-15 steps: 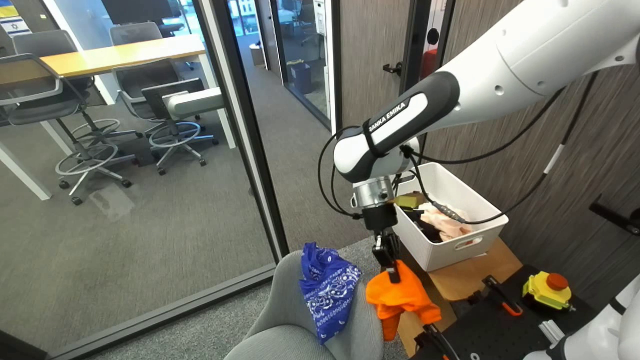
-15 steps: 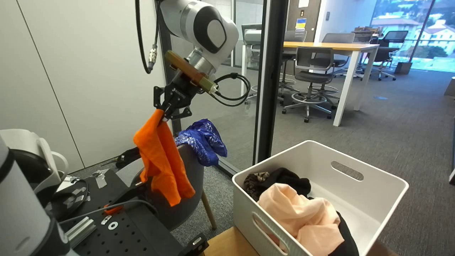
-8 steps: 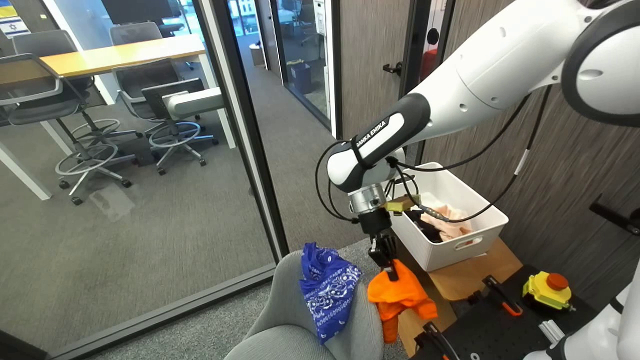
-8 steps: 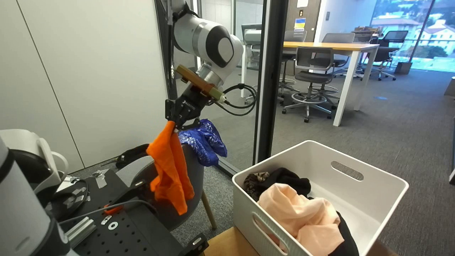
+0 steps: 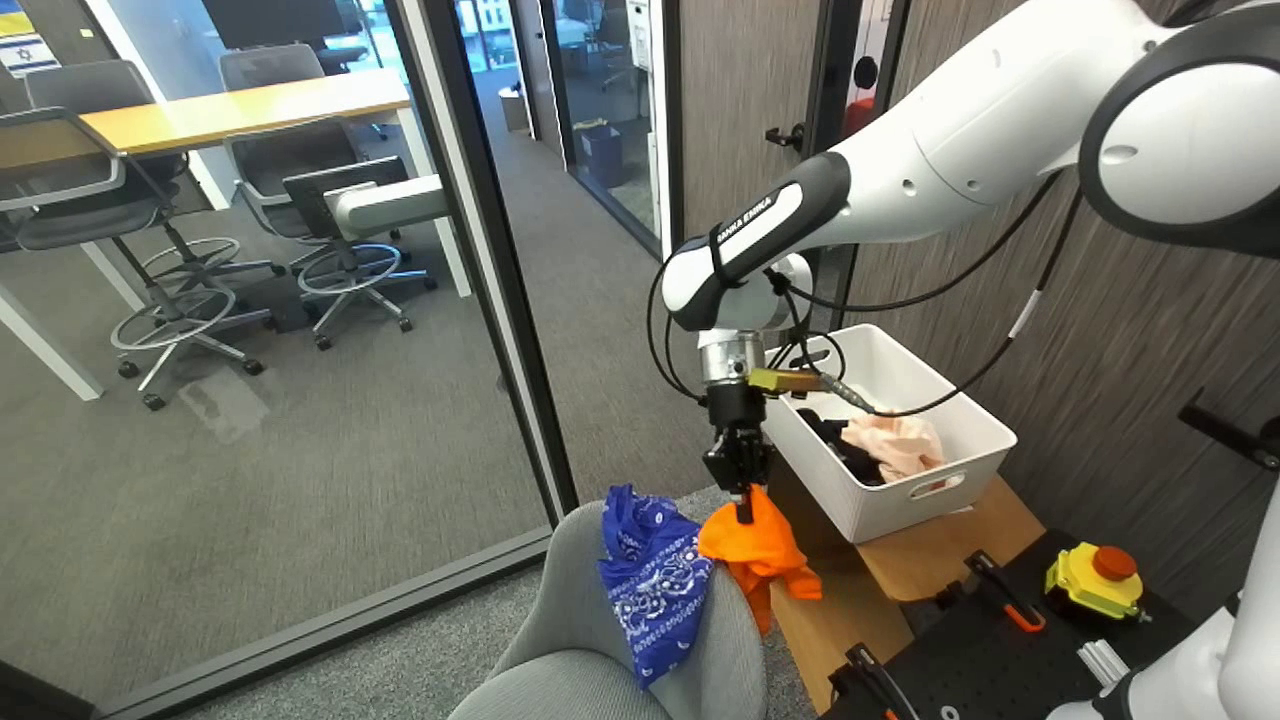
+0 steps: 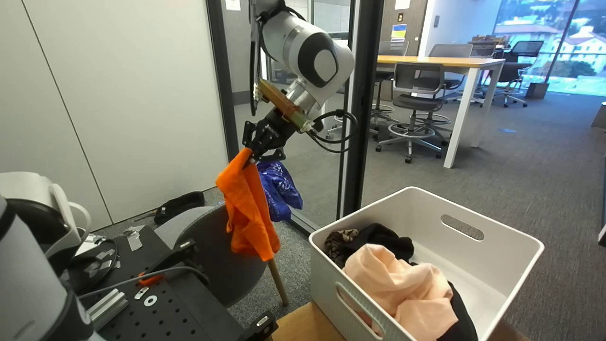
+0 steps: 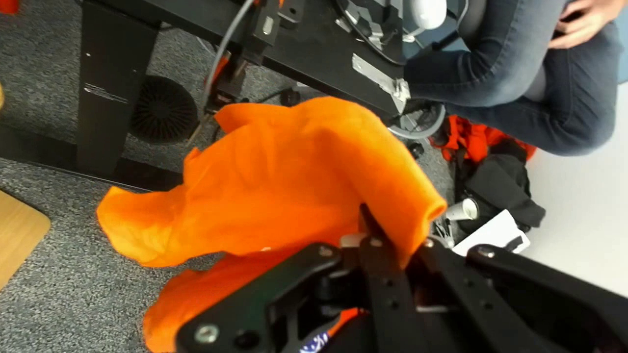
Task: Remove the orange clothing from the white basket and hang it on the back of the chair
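Grey carpet below; orange clothing between the fingers, mostly beneath them.

One pincer, one orange garment, one white basket, one blue bandana, one bandana-draped chair.

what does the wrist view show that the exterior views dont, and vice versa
Only the wrist view: a person's jeans and what looks like a round black grille.
Only the exterior views: the white basket, the peach cloth in it and the far desk.
Shared by all three: the orange cloth, the gripper shut on it and the black table.
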`<state>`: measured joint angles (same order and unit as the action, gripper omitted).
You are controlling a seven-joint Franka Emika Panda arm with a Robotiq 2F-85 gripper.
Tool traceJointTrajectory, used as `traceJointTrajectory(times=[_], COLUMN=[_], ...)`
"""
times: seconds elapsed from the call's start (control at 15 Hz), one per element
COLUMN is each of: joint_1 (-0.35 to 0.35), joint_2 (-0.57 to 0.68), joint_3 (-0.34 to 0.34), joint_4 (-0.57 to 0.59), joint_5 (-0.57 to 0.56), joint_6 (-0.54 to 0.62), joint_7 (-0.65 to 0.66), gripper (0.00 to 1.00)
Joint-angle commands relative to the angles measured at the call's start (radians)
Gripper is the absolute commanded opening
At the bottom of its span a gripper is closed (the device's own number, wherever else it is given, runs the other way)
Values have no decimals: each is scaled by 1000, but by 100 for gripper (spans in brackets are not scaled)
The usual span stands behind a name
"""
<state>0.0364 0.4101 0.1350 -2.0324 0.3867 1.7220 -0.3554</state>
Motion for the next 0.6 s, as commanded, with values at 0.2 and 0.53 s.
traceJointTrajectory(times=[0.2, 0.53], joint_1=[9, 58], joint_2=[0, 21], joint_3=[35, 56], joint_4=[18, 14], joint_5=[182, 239], joint_6=[-2, 46], joint_7=[65, 107], gripper=[5, 5])
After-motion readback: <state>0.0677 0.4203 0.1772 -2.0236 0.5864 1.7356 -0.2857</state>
